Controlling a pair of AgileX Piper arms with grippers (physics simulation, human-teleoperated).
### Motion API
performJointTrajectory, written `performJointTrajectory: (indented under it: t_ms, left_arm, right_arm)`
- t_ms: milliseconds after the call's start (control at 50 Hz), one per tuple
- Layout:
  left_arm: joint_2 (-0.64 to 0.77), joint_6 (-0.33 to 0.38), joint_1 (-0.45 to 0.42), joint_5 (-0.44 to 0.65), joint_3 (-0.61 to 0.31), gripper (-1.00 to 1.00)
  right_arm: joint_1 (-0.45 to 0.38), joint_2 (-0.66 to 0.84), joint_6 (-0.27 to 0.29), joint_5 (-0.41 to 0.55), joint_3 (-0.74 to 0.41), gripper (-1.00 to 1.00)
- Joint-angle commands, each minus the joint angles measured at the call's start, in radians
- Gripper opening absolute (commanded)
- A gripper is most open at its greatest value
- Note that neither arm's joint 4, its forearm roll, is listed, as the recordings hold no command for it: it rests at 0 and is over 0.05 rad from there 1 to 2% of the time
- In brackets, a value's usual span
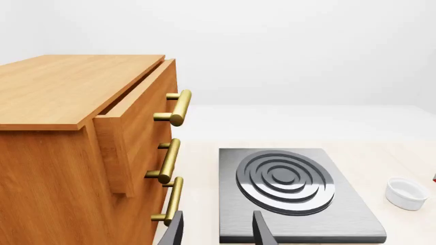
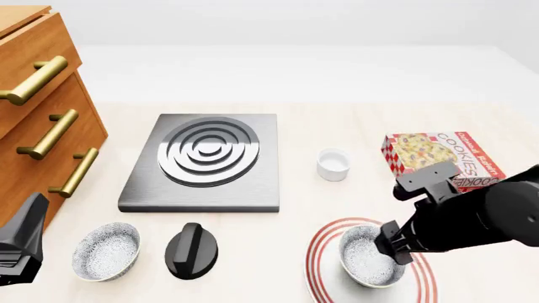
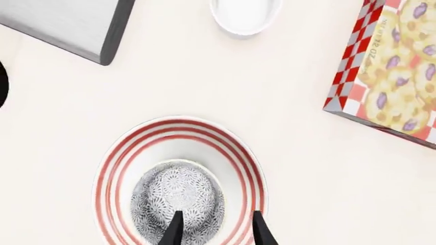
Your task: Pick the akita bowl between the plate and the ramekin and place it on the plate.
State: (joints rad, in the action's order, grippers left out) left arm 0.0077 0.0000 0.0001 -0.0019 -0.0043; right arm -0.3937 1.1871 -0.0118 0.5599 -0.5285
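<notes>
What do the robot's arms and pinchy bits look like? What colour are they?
Both are black. The right arm is chunky and rounded, with a boxy block on top. Its tool ends in two thin, pointed black fingers. The left tool has the same dark, narrow fingers. No cables or markings show.

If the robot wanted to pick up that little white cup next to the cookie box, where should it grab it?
Probably by its rim and straight sides, coming straight down from above. The ramekin stands upright with its open top facing up, and bare table lies all around it, so gripper fingers could likely close across opposite walls, or over one wall, without bumping the cookie box.
</notes>
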Motion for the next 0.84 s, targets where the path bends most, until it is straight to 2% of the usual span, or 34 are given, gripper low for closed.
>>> performJointTrajectory:
  t_ms: [20, 160, 200, 220, 260, 300, 320, 360, 380, 480, 520, 560, 680, 720, 760, 780, 840]
  left_arm:
    - [0.000, 0.000, 0.000, 0.000, 0.000, 1.00]
    - [0.000, 0.000, 0.000, 0.000, 0.000, 1.00]
    - [0.000, 0.000, 0.000, 0.000, 0.000, 1.00]
    - [0.000, 0.000, 0.000, 0.000, 0.000, 1.00]
    - [0.000, 0.000, 0.000, 0.000, 0.000, 1.00]
    - [0.000, 0.000, 0.000, 0.000, 0.000, 1.00]
    - [0.000, 0.000, 0.000, 0.000, 0.000, 1.00]
    - [0.000, 0.000, 0.000, 0.000, 0.000, 1.00]
    - [0.000, 0.000, 0.000, 0.000, 0.000, 1.00]
    - [0.000, 0.000, 0.000, 0.000, 0.000, 1.00]
    - [0.000, 0.000, 0.000, 0.000, 0.000, 1.00]
    - [0.000, 0.000, 0.000, 0.000, 0.000, 1.00]
    - [0.000, 0.000, 0.000, 0.000, 0.000, 1.00]
    - [0.000, 0.000, 0.000, 0.000, 0.000, 1.00]
    - [0.000, 0.000, 0.000, 0.000, 0.000, 1.00]
    - [0.000, 0.000, 0.000, 0.000, 0.000, 1.00]
    - [0.000, 0.000, 0.000, 0.000, 0.000, 1.00]
  right_arm:
    - [0.059, -0.203, 0.006, 0.181, -0.067, 1.00]
    - [0.092, -0.307, 0.017, 0.289, -0.121, 1.00]
    - [0.107, -0.342, 0.035, 0.320, -0.138, 1.00]
    - [0.080, -0.354, 0.005, 0.337, -0.155, 1.00]
    - [0.076, -0.370, 0.006, 0.351, -0.162, 1.00]
    - [0.046, -0.384, -0.021, 0.363, -0.184, 1.00]
    - [0.062, -0.401, -0.007, 0.379, -0.191, 1.00]
    - [0.065, -0.416, -0.029, 0.400, -0.213, 1.00]
    - [0.074, -0.432, -0.014, 0.416, -0.227, 1.00]
    - [0.109, -0.472, -0.007, 0.474, -0.281, 1.00]
    - [0.102, -0.473, -0.022, 0.482, -0.294, 1.00]
    - [0.126, -0.490, -0.013, 0.490, -0.316, 1.00]
    - [0.131, -0.507, -0.011, 0.487, -0.323, 1.00]
    - [0.148, -0.521, 0.021, 0.478, -0.315, 1.00]
    - [0.147, -0.519, 0.014, 0.471, -0.306, 1.00]
    - [0.126, -0.505, -0.014, 0.452, -0.292, 1.00]
    - [0.152, -0.511, 0.003, 0.435, -0.278, 1.00]
